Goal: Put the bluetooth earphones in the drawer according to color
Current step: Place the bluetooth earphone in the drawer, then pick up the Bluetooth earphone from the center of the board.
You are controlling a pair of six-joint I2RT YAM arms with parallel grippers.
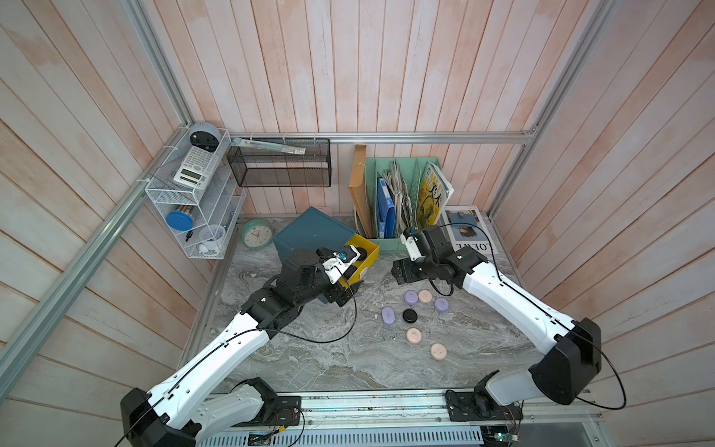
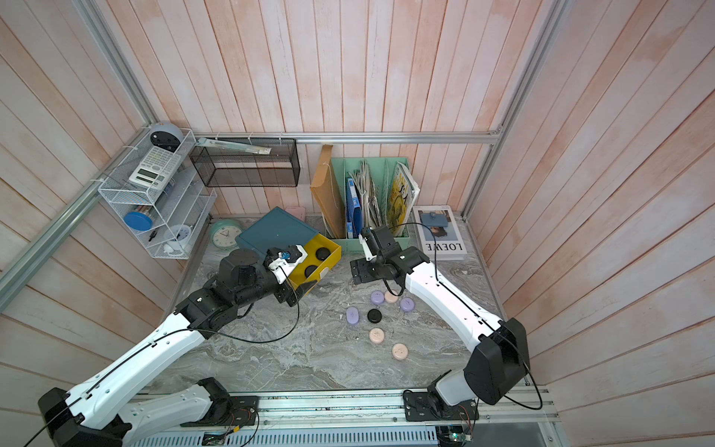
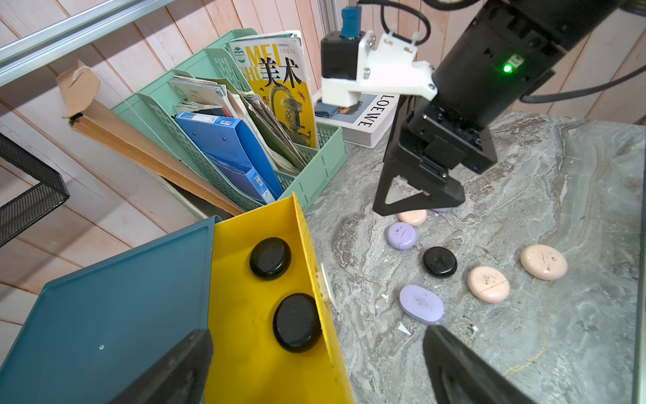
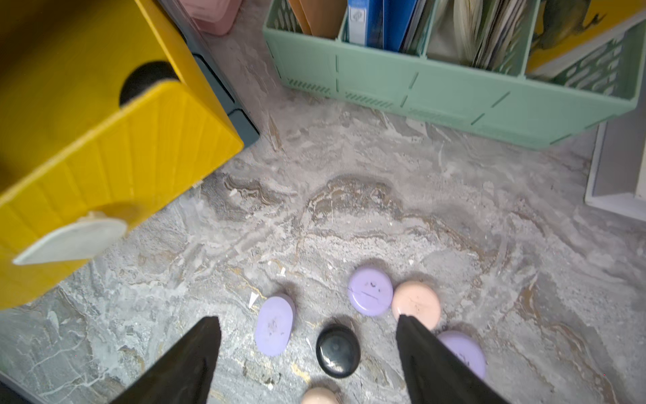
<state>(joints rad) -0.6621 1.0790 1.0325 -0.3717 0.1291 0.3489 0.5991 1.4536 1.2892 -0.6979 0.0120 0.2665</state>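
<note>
Right gripper (image 4: 307, 317) fingers are standing apart over seven earphones (image 1: 411, 315) lying at the centre of the bench (image 1: 329, 360); left gripper (image 3: 316, 330) is gaping too. Left wrist view is showing two black cases (image 3: 270, 258) inside the yellow drawer (image 3: 237, 349) by the far edge, right wrist view only one.

In a top view the left arm (image 1: 301, 278) covers most of the yellow drawer (image 1: 372, 250); both black cases show. In the right wrist view that drawer is blurred and cut off, a finger (image 4: 430, 356) of the right gripper (image 4: 307, 317) hides half a lilac case (image 4: 466, 349), and a pink case (image 4: 320, 397) runs off the edge.
</note>
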